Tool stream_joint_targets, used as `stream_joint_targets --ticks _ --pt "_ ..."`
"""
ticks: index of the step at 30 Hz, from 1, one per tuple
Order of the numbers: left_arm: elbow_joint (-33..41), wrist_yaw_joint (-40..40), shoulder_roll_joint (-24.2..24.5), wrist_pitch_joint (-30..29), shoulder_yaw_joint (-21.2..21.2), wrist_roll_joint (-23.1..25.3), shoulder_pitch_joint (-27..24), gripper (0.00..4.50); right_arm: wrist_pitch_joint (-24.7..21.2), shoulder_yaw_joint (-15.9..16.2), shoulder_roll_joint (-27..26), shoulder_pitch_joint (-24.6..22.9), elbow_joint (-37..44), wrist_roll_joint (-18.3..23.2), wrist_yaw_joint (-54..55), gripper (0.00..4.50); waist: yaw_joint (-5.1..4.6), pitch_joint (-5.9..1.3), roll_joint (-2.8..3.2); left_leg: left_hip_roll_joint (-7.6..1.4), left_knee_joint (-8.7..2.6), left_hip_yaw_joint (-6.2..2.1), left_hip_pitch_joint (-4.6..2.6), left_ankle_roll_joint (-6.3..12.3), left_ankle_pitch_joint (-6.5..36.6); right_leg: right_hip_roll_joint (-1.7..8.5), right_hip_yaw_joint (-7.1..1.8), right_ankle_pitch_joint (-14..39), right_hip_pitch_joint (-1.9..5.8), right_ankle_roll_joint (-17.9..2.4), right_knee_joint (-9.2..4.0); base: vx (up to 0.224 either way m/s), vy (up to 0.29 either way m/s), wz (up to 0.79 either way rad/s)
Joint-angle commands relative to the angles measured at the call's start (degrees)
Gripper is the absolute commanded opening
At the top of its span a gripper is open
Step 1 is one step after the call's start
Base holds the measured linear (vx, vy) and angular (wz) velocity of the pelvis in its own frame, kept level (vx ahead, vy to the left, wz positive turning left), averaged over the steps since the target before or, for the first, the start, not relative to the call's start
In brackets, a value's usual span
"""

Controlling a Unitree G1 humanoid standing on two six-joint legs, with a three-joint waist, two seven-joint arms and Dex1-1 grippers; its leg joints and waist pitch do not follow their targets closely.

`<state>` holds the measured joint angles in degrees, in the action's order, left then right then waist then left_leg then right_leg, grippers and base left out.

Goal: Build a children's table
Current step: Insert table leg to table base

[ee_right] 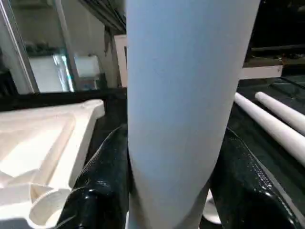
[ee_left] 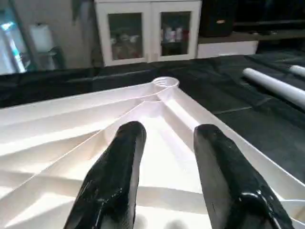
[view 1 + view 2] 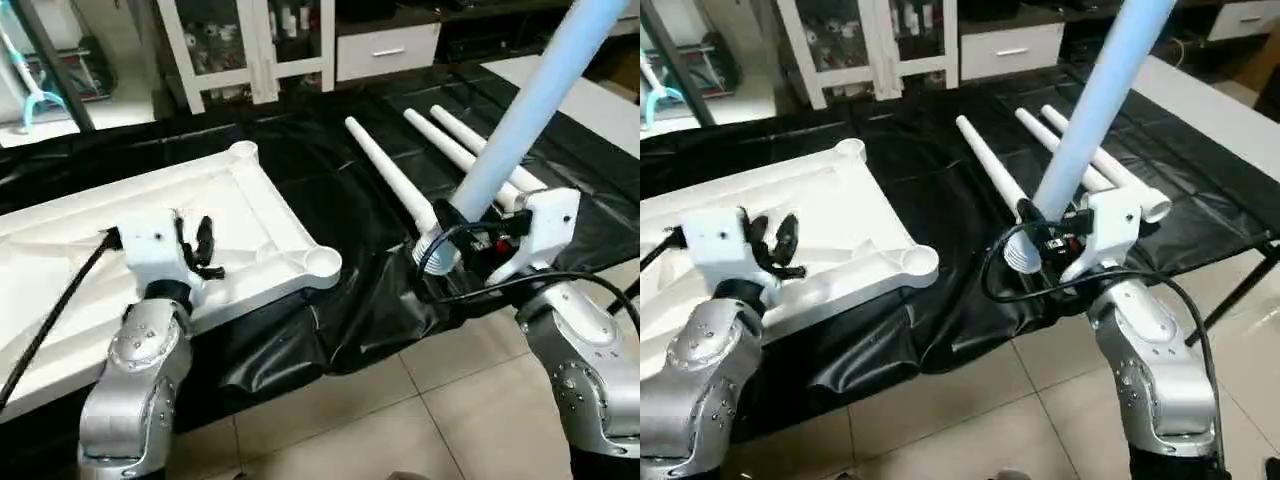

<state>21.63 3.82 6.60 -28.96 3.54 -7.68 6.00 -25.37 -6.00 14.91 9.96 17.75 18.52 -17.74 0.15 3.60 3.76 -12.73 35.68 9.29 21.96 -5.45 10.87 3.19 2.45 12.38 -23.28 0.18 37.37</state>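
the white table top [image 3: 250, 215] lies upside down on the black-covered worktop [image 3: 340, 210], ribbed underside up, and the two corner sockets that show, the near one [image 3: 322, 263] and the far one [image 3: 243, 151], are bare, so by my reading no leg is fitted yet. the right tool [image 3: 1045, 238] is clamped on one white leg [image 3: 1095, 105], holding it off the worktop near its ribbed lower end, the tube slanting up and away to the right of the near socket. three more legs [image 3: 400, 180] lie side by side on the black sheet beyond it. the left tool [image 3: 203, 245] hovers over the ribbed underside with its fingers [image 2: 116, 176] apart and nothing between them. left to do, as i judge it: seat this leg, then the other three, then turn the table upright.

the top's left part runs out of frame, hiding its other two corners. the held leg's upper end is cut off too.
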Motion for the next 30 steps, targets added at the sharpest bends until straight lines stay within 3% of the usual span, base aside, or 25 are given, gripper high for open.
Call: stream_joint_targets --ticks 1,2,3,4,5,6,7,8,9,10,11,12,13,14,17,19,20,21,22,23,25,27,28,29,30 --pt "1.1 -2.7 1.0 0.1 -2.9 -0.6 -1.0 1.94 0.7 1.2 0.4 0.7 0.0 -0.8 -0.2 1.84 -0.08 -3.99 -1.21 0.62 -3.49 0.13 -0.31 1.43 7.7 2.1 -1.88 10.3 2.84 -6.0 -5.82 0.0 0.0 0.0" --pt "1.4 -2.7 1.2 -0.4 -3.3 -0.7 -1.0 1.94 0.7 1.3 0.4 0.9 -0.1 -0.8 -0.4 1.84 -0.02 -4.09 -1.12 0.49 -3.51 0.11 -0.34 1.72 6.7 2.11 -1.9 7.2 2.81 -7.0 -5.56 0.0 0.0 0.0" --pt "1.8 -2.6 0.5 0.3 -3.2 -0.9 -1.1 1.94 0.6 1.6 0.6 1.3 -0.2 -0.9 -0.4 1.84 -0.23 -3.51 -1.18 1.7 -4.76 -2.06 2.72 7.28 6.5 3.3 1.26 5.7 4.8 -8.4 -4.91 0.0 0.0 0.0" --pt "2.1 -2.5 0.1 0.5 -3.2 -0.8 -1.0 1.94 0.6 1.8 0.7 1.6 -0.3 -1.0 -0.5 1.84 -0.3 -4.14 -0.77 1.79 -4.09 -2.52 1.78 9.83 5.9 3.56 1.92 5.1 4.5 -9.2 -5.3 0.0 0.0 0.0" --pt "2.3 -2.4 -0.1 0.8 -3.3 -0.4 -0.8 1.94 0.6 2.0 0.7 1.9 -0.4 -1.0 -0.6 1.84 -1.16 -4.26 -0.78 2.33 -3.08 -3.38 2.32 15.12 2.5 4.4 2.77 2.1 4.89 -11.8 -5.42 0.002 0.012 0.38" --pt "2.3 -2.1 -0.5 1.1 -3.5 0.6 -0.8 1.94 0.6 2.2 0.8 2.1 -0.4 -1.0 -0.6 1.84 -1.17 -4.33 -0.46 2.43 -2.89 -3.74 2.38 16.8 1.1 4.48 3.38 1.3 5.04 -12.7 -5.48 0.012 0.017 0.58" --pt "2.2 -1.9 -0.5 1.1 -3.9 1.4 -0.6 1.94 0.5 2.2 0.7 2.3 -0.4 -0.9 -0.5 1.84 -1.67 -4.26 -0.54 2.69 -2.73 -4.53 3.18 19.06 -1.1 4.51 4.36 1.1 5.56 -13.1 -5.3 0.005 0.023 0.85" --pt "1.6 -1.4 -0.4 1.1 -4.5 2.2 -0.2 1.94 0.5 2.5 0.7 2.6 -0.9 -1.0 -0.8 1.84 -1.54 -4.25 -0.51 2.64 -2.87 -4.94 2.76 19.53 -0.8 4.36 4.8 2.1 5.41 -13.4 -5.4 -0.008 0.015 0.53" --pt "1.5 -1.4 -0.4 1.2 -4.7 2.1 -0.1 1.94 0.6 2.5 0.7 2.7 -1.1 -1.1 -0.9 1.84 -1.92 -3.8 -0.3 2.73 -3.07 -5.75 3.46 19.57 0.0 4.39 5.41 4.4 5.93 -13.2 -5.13 -0.015 0.011 0.46" --pt "1.4 -1.4 -0.3 1.2 -4.7 2.2 0.0 1.94 0.6 2.5 0.7 2.8 -1.2 -1.1 -0.9 1.84 -1.79 -3.59 0.04 2.73 -3.41 -6.13 3.43 18.71 1.6 4.28 5.73 6.6 6.13 -12.7 -5.11 -0.007 0.006 0.2" --pt "1.2 -1.9 0.2 1.2 -5.2 2.5 0.2 1.94 0.8 2.5 0.6 3.0 -1.7 -1.4 -1.3 1.84 -1.93 -2.91 0.11 2.8 -4.35 -7.44 3.25 14.5 10.1 4.11 6.01 12.6 6.14 -12.0 -5.03 -0.022 0.014 0.42" --pt "0.8 -2.2 0.6 1.1 -5.6 2.8 0.4 1.94 0.8 2.5 0.7 3.1 -2.0 -1.4 -1.5 1.84 -1.86 -2.66 -0.24 3.22 -4.7 -7.71 3.33 11.01 15.5 4.41 6.02 15.6 6.14 -11.7 -5.41 -0.029 0.007 0.45" --pt "0.6 -2.4 0.9 1.1 -5.8 2.9 0.5 1.94 0.8 2.6 0.8 3.2 -2.2 -1.5 -1.5 1.84 -1.86 -2.66 -0.24 3.22 -4.7 -7.71 3.33 11.01 15.5 4.41 6.02 15.6 6.14 -11.7 -5.41 -0.047 0.015 0.7" --pt "0.1 -3.0 1.2 1.9 -6.2 2.9 0.6 1.94 0.9 2.5 1.0 3.4 -2.6 -1.6 -1.6 1.84 -1.93 -2.17 -0.14 3.6 -5.23 -7.94 3.46 5.97 23.6 5.03 6.05 21.3 6.22 -10.9 -5.84 -0.033 0.007 0.49" --pt "-0.1 -3.4 0.5 3.0 -6.5 3.1 0.4 1.94 1.0 2.3 1.7 3.5 -3.4 -2.0 -1.4 1.84 -2.16 -2.11 -0.42 4.32 -5.65 -8.48 3.84 1.71 29.7 5.63 5.77 25.3 6.35 -9.5 -6.06 -0.042 0.02 0.49" --pt "-0.2 -3.8 0.3 3.1 -6.8 3.2 0.3 1.94 1.0 2.3 1.8 3.4 -3.6 -2.0 -1.5 1.84 -2.28 -2.14 -0.41 4.37 -5.6 -8.71 3.93 1.53 29.8 5.97 5.68 25.7 6.41 -9.5 -6.1 -0.042 0.015 0.49" --pt "-0.4 -4.3 0.3 3.4 -7.2 3.4 0.4 1.94 1.1 2.4 2.1 3.5 -3.9 -2.1 -1.7 1.84 -2.45 -2.39 -0.33 4.11 -5.34 -8.61 3.46 1.27 29.2 5.98 5.2 25.5 6.04 -9.2 -6.17 -0.039 0.011 0.48" --pt "-0.5 -4.4 0.3 3.6 -7.6 3.6 0.5 1.94 1.1 2.7 2.2 3.3 -3.9 -2.3 -1.9 1.84 -2.98 -2.84 -0.26 1.79 -3.9 -7.28 0.68 -0.44 29.8 5.92 3.04 24.9 3.7 -8.1 -6.74 -0.055 0.01 0.38" --pt "-0.6 -4.6 0.4 3.7 -7.9 3.7 0.6 1.94 1.1 2.5 1.8 3.1 -3.9 -1.7 -2.1 1.84 -2.32 -2.08 -0.95 1.54 -4.24 -6.45 0.54 -2.55 32.8 6.22 2.31 27.0 3.07 -6.7 -7.44 -0.054 0.019 0.17" --pt "-0.9 -4.5 0.4 3.7 -8.0 3.9 0.8 1.94 1.0 2.8 1.7 3.0 -3.8 -1.6 -2.5 1.84 -2.12 -1.95 -1.08 1.51 -4.81 -5.81 0.55 -3.98 34.7 6.1 1.9 29.6 3.14 -4.8 -7.44 -0.054 0.019 0.17" --pt "-1.1 -4.4 0.3 3.7 -8.0 3.6 1.0 1.94 1.1 3.3 1.5 2.7 -3.6 -1.5 -2.9 1.84 -2.19 -2.1 -1.25 1.52 -5.03 -5.55 0.33 -4.38 36.6 6.1 1.62 32.3 3.54 -3.2 -7.55 -0.009 0.028 -0.05" --pt "-1.3 -4.6 0.3 3.9 -7.9 3.4 1.0 1.94 1.3 3.7 1.2 2.5 -3.5 -1.7 -2.7 1.84 -2.9 -1.84 -0.92 1.63 -5.25 -5.45 -0.01 -4.33 41.4 5.38 1.84 37.7 4.14 -0.9 -8.08 -0.015 0.061 -0.14" --pt "-1.3 -4.9 0.3 3.9 -7.9 3.4 1.0 1.94 1.3 3.8 1.1 2.4 -3.4 -1.7 -2.5 1.84 -3.51 -1.8 -0.72 1.82 -5.28 -5.45 -0.45 -3.99 44.0 4.67 2.33 38.5 4.6 -0.4 -8.4 0.002 0.064 -0.15" --pt "-1.3 -4.9 0.3 3.8 -7.8 3.4 1.0 1.94 1.3 3.8 1.1 2.4 -3.4 -1.7 -2.5 1.84 -4.18 -1.68 -0.14 1.83 -5.73 -5.5 -1.73 -3.98 47.5 3.52 2.94 37.0 4.66 -0.4 -8.42 0.002 0.064 -0.15" --pt "-1.3 -4.9 0.3 3.8 -7.8 3.4 1.0 1.94 1.3 3.8 1.1 2.4 -3.4 -1.7 -2.5 1.84 -4.81 -1.29 -0.08 1.75 -6.41 -5.6 -2.31 -4.32 50.7 2.66 3.61 36.2 4.83 -0.3 -8.16 0.0 0.0 0.0"
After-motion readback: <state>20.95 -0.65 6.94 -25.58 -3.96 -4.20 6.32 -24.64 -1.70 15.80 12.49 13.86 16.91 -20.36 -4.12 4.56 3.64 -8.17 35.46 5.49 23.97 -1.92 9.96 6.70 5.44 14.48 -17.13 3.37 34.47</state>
